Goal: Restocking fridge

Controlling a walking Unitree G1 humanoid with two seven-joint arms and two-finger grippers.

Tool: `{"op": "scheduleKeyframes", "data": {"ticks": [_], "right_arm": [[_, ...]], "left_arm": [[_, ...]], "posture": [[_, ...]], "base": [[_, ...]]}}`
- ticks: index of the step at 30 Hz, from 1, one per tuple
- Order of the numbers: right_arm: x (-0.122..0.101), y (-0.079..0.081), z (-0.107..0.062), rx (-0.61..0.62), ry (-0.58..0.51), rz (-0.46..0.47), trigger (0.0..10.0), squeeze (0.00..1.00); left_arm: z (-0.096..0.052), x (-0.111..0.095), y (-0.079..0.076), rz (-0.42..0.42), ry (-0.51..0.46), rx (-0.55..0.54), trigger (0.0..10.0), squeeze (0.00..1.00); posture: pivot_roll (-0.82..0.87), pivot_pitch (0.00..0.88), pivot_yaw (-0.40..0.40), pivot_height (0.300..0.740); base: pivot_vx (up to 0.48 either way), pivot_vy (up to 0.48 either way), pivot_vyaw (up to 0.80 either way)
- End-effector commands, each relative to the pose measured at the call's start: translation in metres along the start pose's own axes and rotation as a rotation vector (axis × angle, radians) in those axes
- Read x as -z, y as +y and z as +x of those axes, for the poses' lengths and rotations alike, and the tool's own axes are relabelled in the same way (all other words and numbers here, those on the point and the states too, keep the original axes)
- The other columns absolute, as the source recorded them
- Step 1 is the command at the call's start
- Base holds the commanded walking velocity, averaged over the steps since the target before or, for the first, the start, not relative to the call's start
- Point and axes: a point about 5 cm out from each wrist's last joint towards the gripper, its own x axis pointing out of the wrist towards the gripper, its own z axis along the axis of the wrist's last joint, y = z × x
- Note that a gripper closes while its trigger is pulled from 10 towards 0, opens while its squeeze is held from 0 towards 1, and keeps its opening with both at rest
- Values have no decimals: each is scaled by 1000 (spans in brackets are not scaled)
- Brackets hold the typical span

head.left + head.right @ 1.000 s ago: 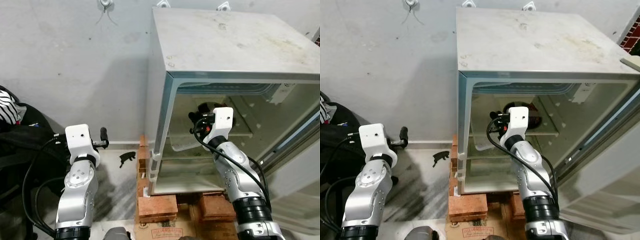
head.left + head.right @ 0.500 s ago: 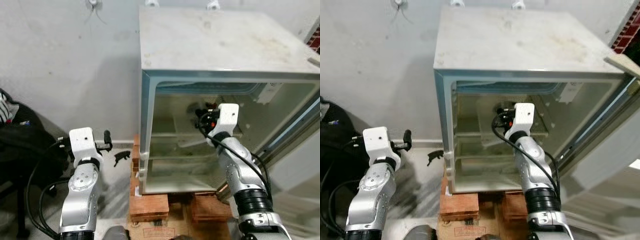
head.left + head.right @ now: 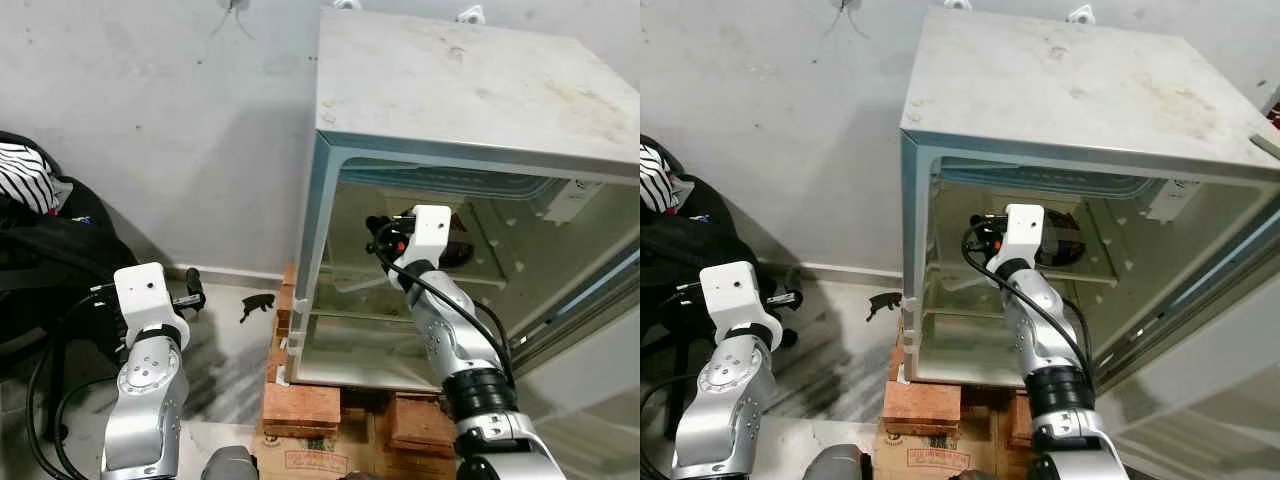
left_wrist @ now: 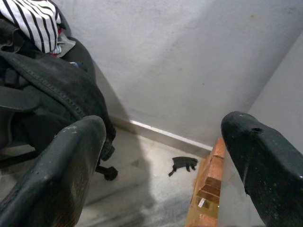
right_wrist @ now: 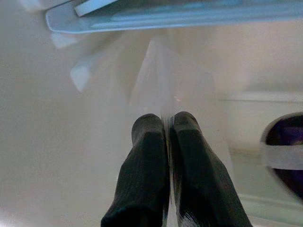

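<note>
inside fridge (image 3: 420,190), right pincer (image 5: 168,124) pinching clear bag (image 5: 165,80)

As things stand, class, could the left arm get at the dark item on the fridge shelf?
Probably not: the left gripper hangs outside the fridge, whose side wall stands between it and the dark item.

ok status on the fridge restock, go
Right hand inside the open fridge, shut on a thin clear plastic sheet. Left hand open, idle by the wall. Dark item on the shelf beside the right arm.
</note>
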Motion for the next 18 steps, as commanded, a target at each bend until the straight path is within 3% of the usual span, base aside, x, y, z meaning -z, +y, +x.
{"op": "scheduleKeyframes", "data": {"ticks": [1,9,18], "right_arm": [[3,4,5,-2,12,25,10000,0],[13,5,21,101,69,97,10000,0],[6,5,36,193,72,172,10000,0]], "left_arm": [[-7,0,-1,10,18,-3,10000,0],[-28,4,1,-7,72,2,10000,0],[-48,8,-4,-20,114,16,10000,0]], "posture": [[162,3,-104,740],[208,54,-120,740],[245,110,-132,740]], "base": [[0,0,0],[0,0,0],[0,0,0]]}}
